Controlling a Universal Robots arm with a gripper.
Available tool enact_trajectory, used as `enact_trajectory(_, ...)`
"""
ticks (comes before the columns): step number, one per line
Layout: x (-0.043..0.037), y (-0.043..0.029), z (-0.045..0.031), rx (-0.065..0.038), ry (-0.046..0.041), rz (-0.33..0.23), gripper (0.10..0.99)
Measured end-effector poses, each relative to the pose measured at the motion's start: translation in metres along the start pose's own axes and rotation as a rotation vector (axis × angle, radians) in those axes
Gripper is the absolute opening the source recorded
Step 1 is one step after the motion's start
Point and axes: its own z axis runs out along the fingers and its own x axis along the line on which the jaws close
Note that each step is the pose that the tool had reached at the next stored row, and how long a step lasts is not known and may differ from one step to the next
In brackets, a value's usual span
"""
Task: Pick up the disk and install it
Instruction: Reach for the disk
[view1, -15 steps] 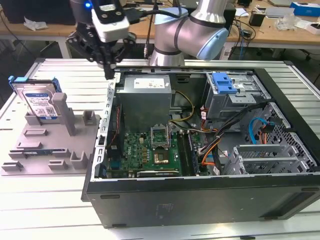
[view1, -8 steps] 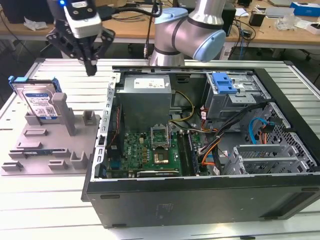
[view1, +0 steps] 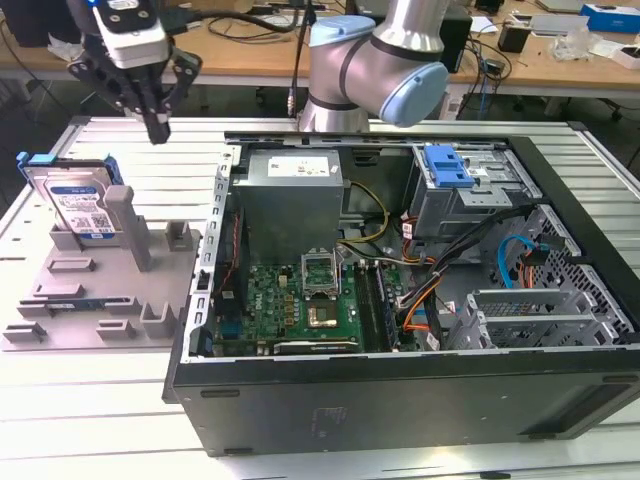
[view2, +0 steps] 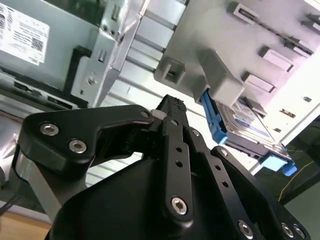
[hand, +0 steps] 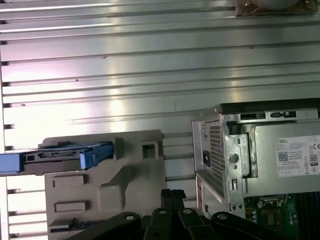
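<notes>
We note bright, even light in exterior view. First wrist view: glare washes table. Second wrist view: gripper dark, in shadow.

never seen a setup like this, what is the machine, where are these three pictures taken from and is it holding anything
That is a robot arm with a gripper at its end. The exterior view looks at the whole bench from off the arm; both wrist views come from cameras riding near the gripper, so its black fingers show there. On the slatted metal table sit an open computer case and a grey holder. The disk, silver with a blue frame, stands on edge in that holder. The gripper hangs near the holder, shut and holding nothing.
</notes>
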Motion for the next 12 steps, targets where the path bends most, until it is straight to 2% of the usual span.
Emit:
enact_trajectory(3,0.0134,0.0042,0.001,0.0,-0.0001,0.0,0.106)
enact_trajectory(6,0.0342,0.01,0.0026,0.0,0.0,0.0,0.106)
enact_trajectory(12,0.0616,0.0171,0.0046,0.0,0.0,0.0,0.106)
